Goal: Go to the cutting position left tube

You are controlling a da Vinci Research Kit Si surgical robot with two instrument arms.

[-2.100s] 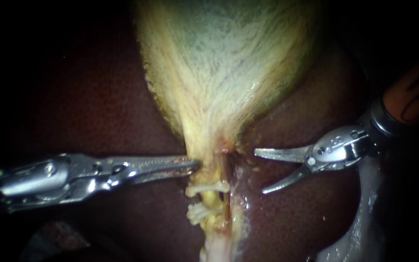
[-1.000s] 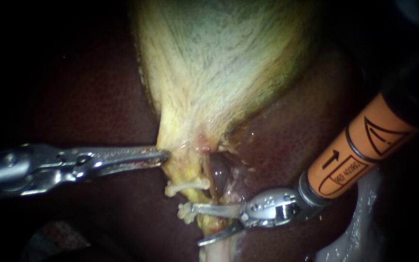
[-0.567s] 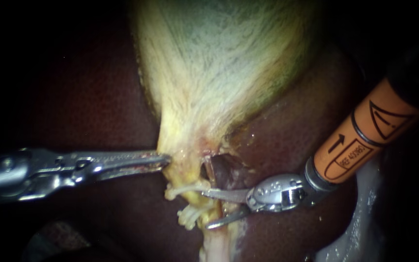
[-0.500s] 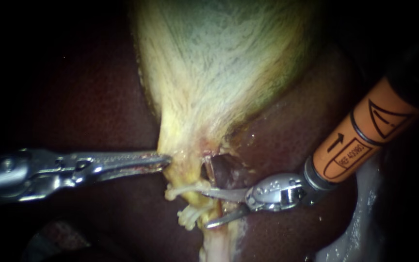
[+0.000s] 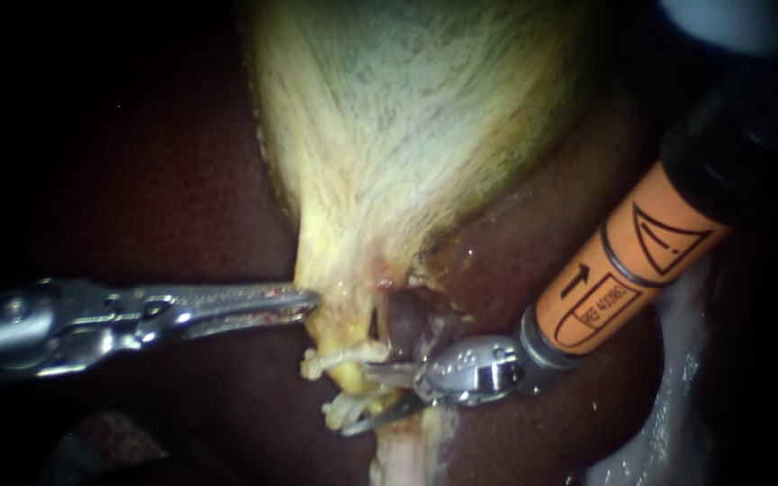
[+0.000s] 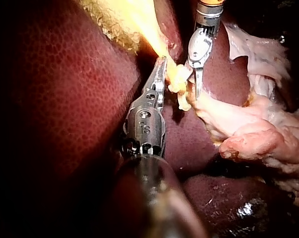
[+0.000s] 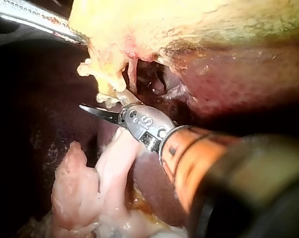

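Here, the left instrument (image 5: 303, 301) has its jaws clamped on the edge of the gallbladder (image 5: 407, 135) neck and holds it leftward. Just right of that, the left tube (image 5: 359, 385) runs down between 2 white clips (image 5: 337, 360). The right instrument (image 5: 357, 398) has its blades apart and appears to straddle that stretch without gripping it.

The tube looks soft, thin, wet and light, and would likely tear under a pull. Contact belongs on the bare span between the clips, not on them.

The endoscope view shows both blades and the gap between them. Each wrist view shows only 1 blade clearly. The right wrist view shows best the dark window behind the tube.
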